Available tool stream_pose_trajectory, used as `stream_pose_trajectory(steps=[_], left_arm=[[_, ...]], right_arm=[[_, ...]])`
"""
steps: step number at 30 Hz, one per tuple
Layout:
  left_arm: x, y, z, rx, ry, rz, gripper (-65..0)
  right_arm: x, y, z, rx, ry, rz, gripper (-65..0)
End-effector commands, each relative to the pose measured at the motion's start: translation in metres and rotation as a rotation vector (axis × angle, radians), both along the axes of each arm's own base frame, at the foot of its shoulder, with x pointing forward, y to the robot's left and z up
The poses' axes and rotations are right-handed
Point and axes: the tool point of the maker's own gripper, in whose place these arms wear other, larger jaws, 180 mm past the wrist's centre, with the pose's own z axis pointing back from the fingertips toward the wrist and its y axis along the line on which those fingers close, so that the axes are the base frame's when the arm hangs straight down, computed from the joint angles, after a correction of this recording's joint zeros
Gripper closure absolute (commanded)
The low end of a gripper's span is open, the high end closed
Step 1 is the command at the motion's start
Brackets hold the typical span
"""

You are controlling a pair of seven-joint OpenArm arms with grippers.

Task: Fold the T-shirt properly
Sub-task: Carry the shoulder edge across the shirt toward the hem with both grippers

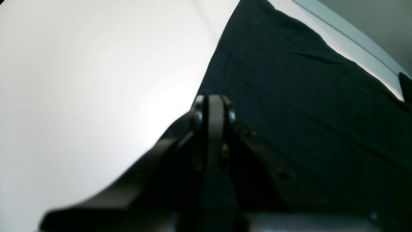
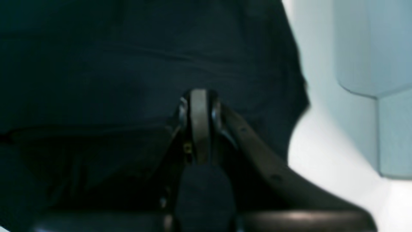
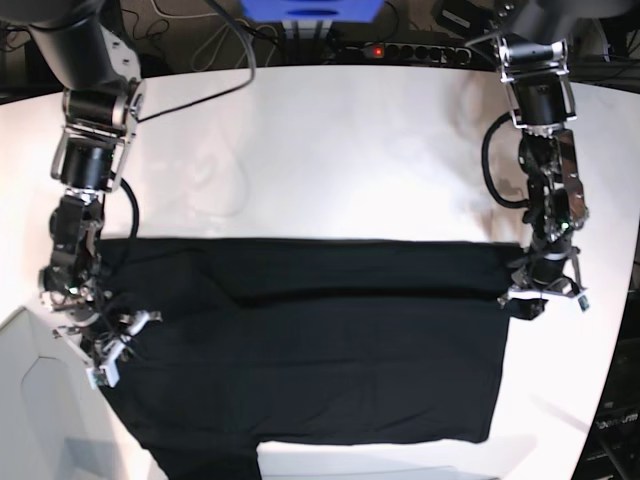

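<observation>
The black T-shirt (image 3: 320,360) lies spread flat on the white table (image 3: 330,150), with a fold band across its far part. No print shows. My left gripper (image 3: 522,300) sits at the shirt's right edge. In the left wrist view the left gripper (image 1: 214,100) has its jaws pressed together on the edge of the shirt (image 1: 305,96). My right gripper (image 3: 112,350) sits at the shirt's left edge. In the right wrist view the right gripper (image 2: 199,96) is shut with the shirt (image 2: 128,58) all around its tip.
The table's front left corner is cut off by a pale floor area (image 3: 40,400). A power strip and cables (image 3: 400,48) lie beyond the table's far edge. Bare table surface lies behind the shirt and to its right (image 3: 570,400).
</observation>
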Motion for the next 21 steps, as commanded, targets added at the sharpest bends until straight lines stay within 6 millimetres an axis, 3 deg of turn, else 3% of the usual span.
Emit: stream_pose_trajectory(steps=[1, 4, 11, 13, 18, 21], left_arm=[[0.012, 0.007, 0.027, 0.025, -0.076, 0.008, 0.0], [0.015, 0.008, 0.029, 0.022, -0.080, 0.011, 0.0], [0.015, 0.015, 0.009, -0.002, -0.026, 0.036, -0.9], [0.015, 0.009, 0.000, -0.017, 0.023, 0.015, -7.2], [0.017, 0.000, -0.001, -0.031, 0.056, -0.024, -34.8], [0.018, -0.001, 0.008, -0.023, 0.034, -0.028, -38.8]], right_arm=[[0.014, -0.004, 0.027, -0.003, -0.075, 0.004, 0.0], [0.014, -0.004, 0.028, -0.003, -0.077, 0.002, 0.0], [0.013, -0.012, 0.029, -0.013, -0.071, -0.011, -0.4], [0.011, -0.016, 0.028, -0.019, -0.067, -0.015, -5.9], [0.004, -0.020, 0.022, -0.029, -0.054, -0.016, -24.0], [0.003, -0.022, 0.021, -0.032, -0.052, -0.019, -30.7]])
